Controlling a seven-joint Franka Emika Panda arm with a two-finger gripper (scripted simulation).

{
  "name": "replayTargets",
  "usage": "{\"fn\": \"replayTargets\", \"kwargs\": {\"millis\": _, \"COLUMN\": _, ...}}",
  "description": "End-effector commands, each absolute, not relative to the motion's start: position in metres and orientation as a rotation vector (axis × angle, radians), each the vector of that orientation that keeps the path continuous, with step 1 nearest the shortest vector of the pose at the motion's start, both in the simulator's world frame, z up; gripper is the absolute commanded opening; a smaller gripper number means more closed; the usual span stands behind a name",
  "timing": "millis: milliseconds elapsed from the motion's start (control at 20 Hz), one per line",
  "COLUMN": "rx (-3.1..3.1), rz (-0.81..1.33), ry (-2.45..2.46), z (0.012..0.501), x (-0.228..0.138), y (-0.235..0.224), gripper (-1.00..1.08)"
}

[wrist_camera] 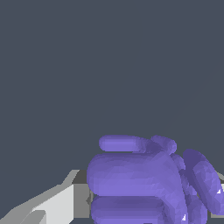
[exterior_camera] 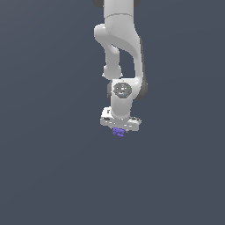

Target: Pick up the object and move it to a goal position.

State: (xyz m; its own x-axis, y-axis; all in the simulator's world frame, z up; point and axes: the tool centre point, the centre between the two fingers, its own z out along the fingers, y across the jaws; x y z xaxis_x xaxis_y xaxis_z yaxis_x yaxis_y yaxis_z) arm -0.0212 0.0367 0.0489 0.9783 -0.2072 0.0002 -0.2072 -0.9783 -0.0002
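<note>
The object (exterior_camera: 118, 132) is a small purple-violet lumpy block that peeks out just beneath the white hand of the arm in the exterior view. The wrist view shows the object (wrist_camera: 144, 183) large and close, its ridged lobes filling the space between the two fingers. One grey-white finger (wrist_camera: 61, 203) presses against one side of it, and only a sliver of the other finger (wrist_camera: 220, 192) shows at the frame's edge. My gripper (wrist_camera: 148, 199) is shut on the object. In the exterior view my gripper (exterior_camera: 119, 128) points straight down, its fingers mostly hidden under the hand.
A plain dark grey-blue surface (exterior_camera: 52, 167) fills both views around the arm. The white arm (exterior_camera: 121, 48) reaches down from the top middle of the exterior view. No goal marker shows.
</note>
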Motion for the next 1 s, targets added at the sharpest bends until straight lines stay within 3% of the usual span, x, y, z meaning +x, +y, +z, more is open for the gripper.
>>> {"fn": "replayTargets", "kwargs": {"millis": 0, "rx": -3.124, "rz": -0.001, "ry": 0.327, "z": 0.057, "x": -0.025, "y": 0.039, "gripper": -1.0}}
{"fn": "replayTargets", "kwargs": {"millis": 950, "rx": -3.126, "rz": -0.001, "ry": 0.327, "z": 0.19, "x": -0.092, "y": 0.084, "gripper": -1.0}}
